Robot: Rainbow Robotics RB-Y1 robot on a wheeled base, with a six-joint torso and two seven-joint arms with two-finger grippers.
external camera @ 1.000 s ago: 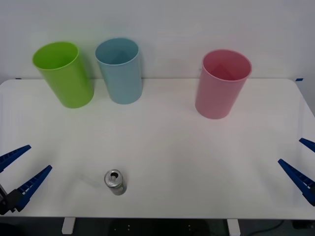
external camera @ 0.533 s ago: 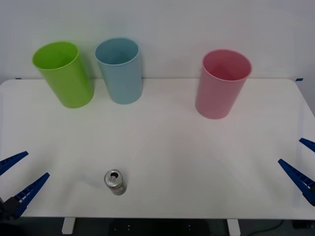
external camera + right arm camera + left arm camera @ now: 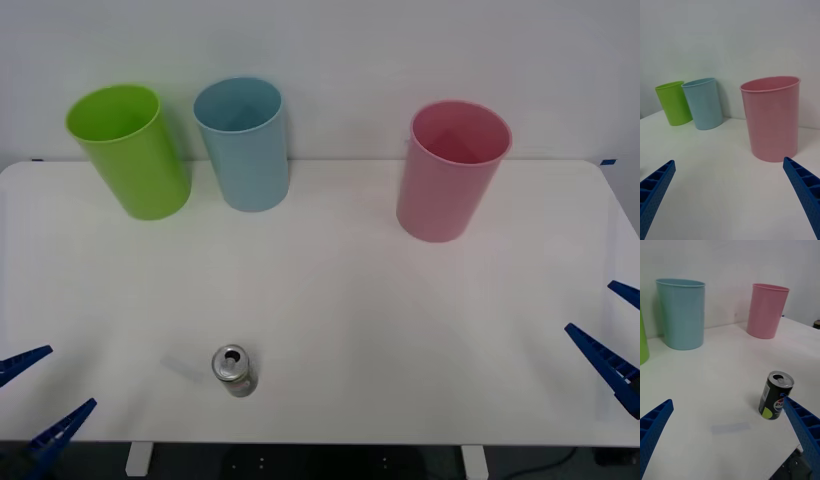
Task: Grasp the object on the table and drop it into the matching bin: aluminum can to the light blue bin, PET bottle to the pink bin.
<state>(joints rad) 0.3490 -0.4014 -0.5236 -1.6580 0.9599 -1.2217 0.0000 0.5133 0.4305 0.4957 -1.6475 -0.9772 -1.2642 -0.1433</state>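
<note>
The aluminum can point(image 3: 234, 370) stands upright near the front edge of the table point(image 3: 330, 300), left of centre. I judge it light, rigid but dentable and smooth, best pinched across its dark side at mid-height. My left gripper point(image 3: 35, 400) hangs spread wide at the front left corner, my right gripper point(image 3: 615, 335) spread at the right edge. The light blue bin point(image 3: 242, 145), pink bin point(image 3: 450, 172) and lime green bin point(image 3: 128, 150) line the back edge; from what I see inside, nothing is in them.
</note>
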